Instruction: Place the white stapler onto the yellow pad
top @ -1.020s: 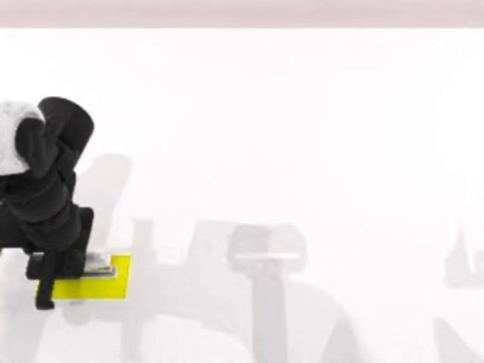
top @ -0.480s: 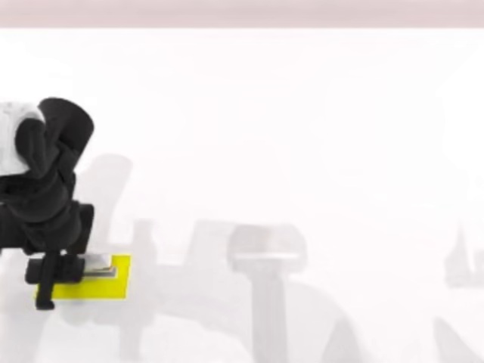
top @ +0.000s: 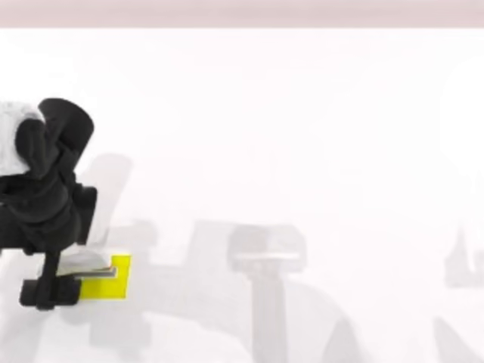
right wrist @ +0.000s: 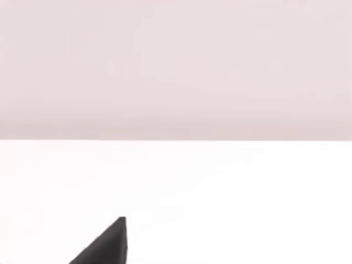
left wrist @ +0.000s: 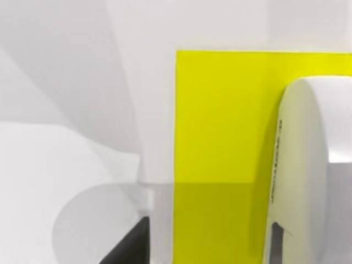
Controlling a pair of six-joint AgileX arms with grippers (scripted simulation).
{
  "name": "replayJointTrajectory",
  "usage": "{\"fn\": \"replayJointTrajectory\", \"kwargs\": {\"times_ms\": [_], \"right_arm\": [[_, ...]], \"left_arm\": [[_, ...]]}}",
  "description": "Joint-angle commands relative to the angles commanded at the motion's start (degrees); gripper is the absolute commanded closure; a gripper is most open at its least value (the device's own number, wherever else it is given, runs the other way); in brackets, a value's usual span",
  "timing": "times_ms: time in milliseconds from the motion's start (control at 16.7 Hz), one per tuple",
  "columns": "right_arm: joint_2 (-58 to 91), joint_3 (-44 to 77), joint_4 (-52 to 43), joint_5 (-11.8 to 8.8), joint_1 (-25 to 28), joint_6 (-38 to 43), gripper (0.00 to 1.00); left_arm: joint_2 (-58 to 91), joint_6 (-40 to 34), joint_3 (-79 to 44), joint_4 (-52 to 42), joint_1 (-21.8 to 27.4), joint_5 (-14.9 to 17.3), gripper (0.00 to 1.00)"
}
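The white stapler lies flat on the yellow pad at the table's left front. In the left wrist view the stapler rests along one side of the pad. My left gripper hovers over the pad's left end, just beside the stapler. It is open and holds nothing. One of its dark fingers shows off to the side of the pad. The left part of the pad is hidden under the arm. My right gripper is outside the top view, and its wrist view shows only a dark fingertip over bare table.
The left arm's black body fills the table's left edge above the pad. Pale grey shadows lie across the table's front half. A pinkish wall band runs along the back edge.
My left gripper has drawn back toward the table's front left, off the stapler. The stapler stays on the pad and more of it shows. The right arm has not moved.
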State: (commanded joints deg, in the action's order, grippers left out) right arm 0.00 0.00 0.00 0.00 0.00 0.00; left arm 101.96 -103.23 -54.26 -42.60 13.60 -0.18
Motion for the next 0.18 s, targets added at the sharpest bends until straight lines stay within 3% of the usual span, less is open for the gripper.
{"fn": "replayJointTrajectory", "kwargs": {"times_ms": [180], "right_arm": [[0.0,0.0,0.0,0.0,0.0,0.0,0.0]], "left_arm": [[0.0,0.0,0.0,0.0,0.0,0.0,0.0]]}}
